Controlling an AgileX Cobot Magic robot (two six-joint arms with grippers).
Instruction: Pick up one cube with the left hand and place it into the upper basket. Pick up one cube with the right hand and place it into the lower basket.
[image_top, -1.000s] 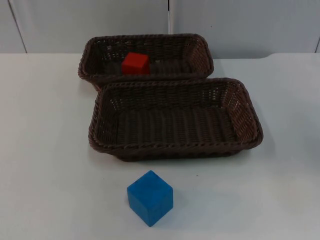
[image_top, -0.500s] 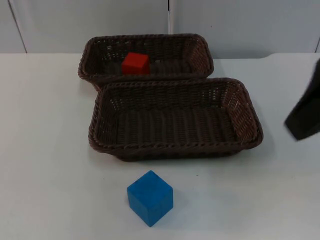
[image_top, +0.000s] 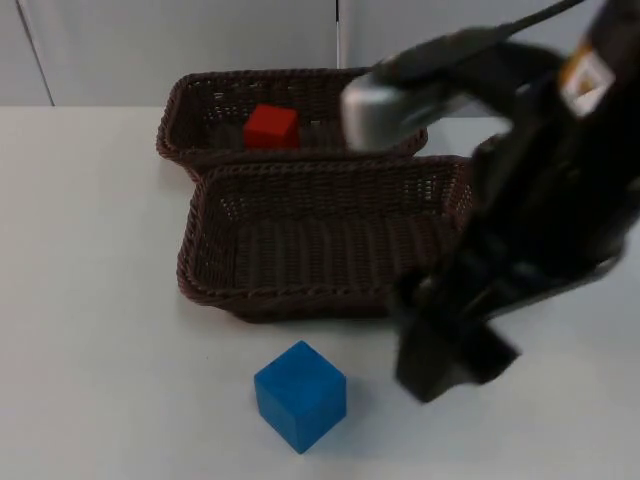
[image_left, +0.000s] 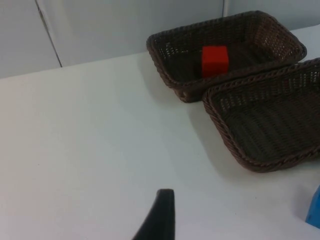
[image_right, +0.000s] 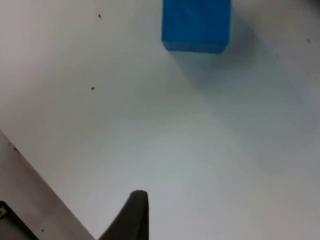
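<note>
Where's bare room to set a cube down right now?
The lower basket floor is bare, and so is the table left of the blue cube. Crowded: the right hand beside the blue cube; the red cube sits in the upper basket.

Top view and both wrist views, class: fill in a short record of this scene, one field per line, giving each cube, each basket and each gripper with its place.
red cube: inside the upper basket, on its floor
blue cube: on the white table, in front of the lower basket, outside it
lower basket: holds no cube
right gripper: over the table beside the blue cube, not touching it
left gripper: over bare table, off to the side of the baskets
task stage: red cube placed; blue cube not yet picked up
</note>
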